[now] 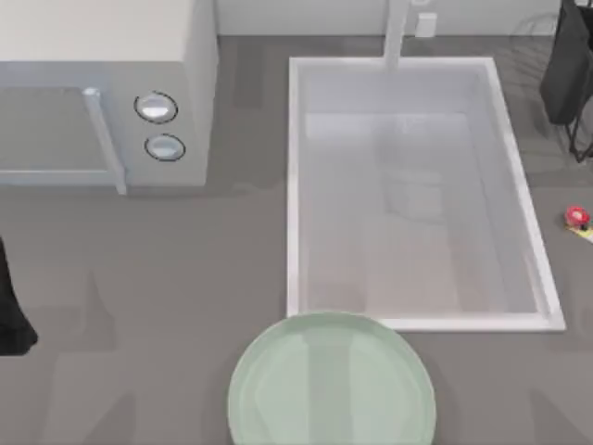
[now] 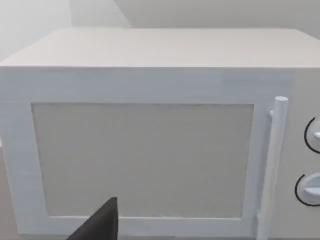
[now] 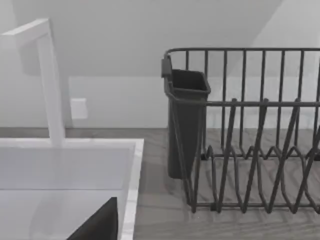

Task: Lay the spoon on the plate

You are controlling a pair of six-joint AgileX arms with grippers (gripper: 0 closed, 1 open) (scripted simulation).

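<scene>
A white sink [image 1: 408, 185] is seen at centre right of the top view, a white microwave [image 1: 102, 93] at upper left. The mint-green plate [image 1: 332, 385] is set at bottom centre, just below the sink's near rim. A dark dish rack [image 3: 245, 135] is faced by the right wrist camera. The spoon [image 1: 578, 220] is glimpsed at the right edge, red knob showing, well apart from the plate. The left arm [image 1: 11, 306] is parked at the left edge; neither gripper's opening can be told.

Spoon [image 1: 578, 220] far right of plate [image 1: 332, 382]
</scene>
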